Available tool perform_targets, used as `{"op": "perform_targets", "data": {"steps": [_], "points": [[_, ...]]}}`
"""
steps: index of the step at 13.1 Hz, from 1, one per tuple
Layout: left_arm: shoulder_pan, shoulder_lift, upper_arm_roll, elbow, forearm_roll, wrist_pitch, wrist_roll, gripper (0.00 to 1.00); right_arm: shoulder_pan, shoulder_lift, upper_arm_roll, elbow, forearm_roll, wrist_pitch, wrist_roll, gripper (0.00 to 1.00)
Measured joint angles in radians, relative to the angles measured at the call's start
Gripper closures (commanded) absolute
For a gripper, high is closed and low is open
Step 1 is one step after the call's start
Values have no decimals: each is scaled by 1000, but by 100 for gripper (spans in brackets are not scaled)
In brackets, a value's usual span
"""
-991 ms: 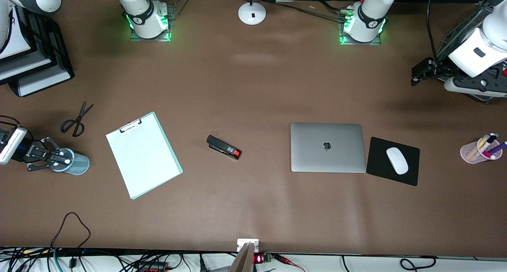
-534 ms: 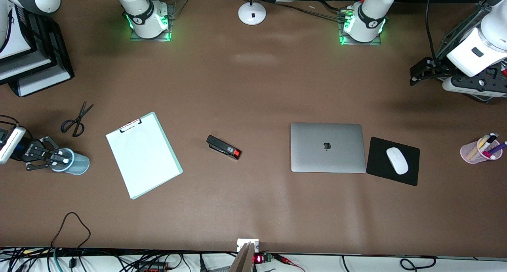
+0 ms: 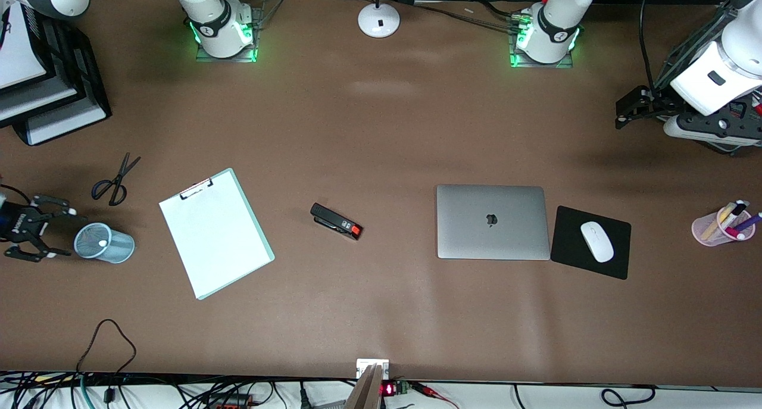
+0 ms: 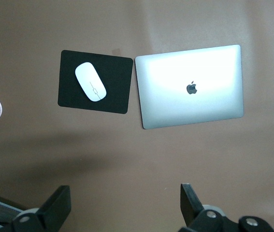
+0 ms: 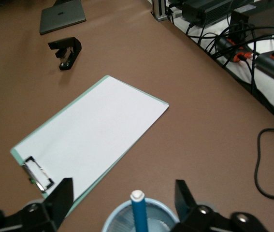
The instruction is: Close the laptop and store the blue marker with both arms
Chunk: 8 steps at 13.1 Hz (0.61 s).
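1. Right tool (image 3: 63,233): at the table's 9 o'clock edge in the front view, over bare table at 9 o'clock of the mesh cup. Its fingers are spread and pinch nothing, and it stands clear of the cup rim, so it cannot tip the cup.
2. Mesh cup (image 3: 105,243): pale blue, upright, and serves as the store.
3. Blue marker (image 5: 137,213): stands in the mesh cup with its whitish end up, leaning on nothing visible. The storing step looks done.
4. Scissors (image 3: 115,180): lie at 12 o'clock of the cup, apart from it and no part of the task.
5. Clipboard (image 3: 215,233): lies flat at 3 o'clock of the cup, its clip toward 11 o'clock.
6. Stapler (image 3: 336,221): black with a red end, between the clipboard and the laptop.
7. Laptop (image 3: 492,221): lid fully down with the logo showing, flat on the table (image 3: 381,135). The closing step looks done.
8. Mouse pad (image 3: 616,260): black, just at 3 o'clock of the laptop, and carries a white mouse (image 3: 597,241).
9. Pen cup (image 3: 721,225): pink, at the 3 o'clock edge, holding other pens.
10. Left tool (image 3: 625,112): waits at 1 o'clock of the laptop, high over the table. Its fingers are spread and empty.
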State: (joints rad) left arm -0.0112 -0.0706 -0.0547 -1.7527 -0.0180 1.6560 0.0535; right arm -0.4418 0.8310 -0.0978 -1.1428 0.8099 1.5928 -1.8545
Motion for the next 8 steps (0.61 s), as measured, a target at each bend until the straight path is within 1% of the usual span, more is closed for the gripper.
{"op": "perform_targets", "data": {"steps": [2,4,8], "points": [[0,0,0,0,0,0,0,0,3,-23,2,33,-49,-42,105,0],[0,0,0,0,0,0,0,0,18,-53,5,49,-88,-52,174,0],[0,0,-1,0,0,0,0,0,99,-136,9,62,-194,-58,320,0]]}}
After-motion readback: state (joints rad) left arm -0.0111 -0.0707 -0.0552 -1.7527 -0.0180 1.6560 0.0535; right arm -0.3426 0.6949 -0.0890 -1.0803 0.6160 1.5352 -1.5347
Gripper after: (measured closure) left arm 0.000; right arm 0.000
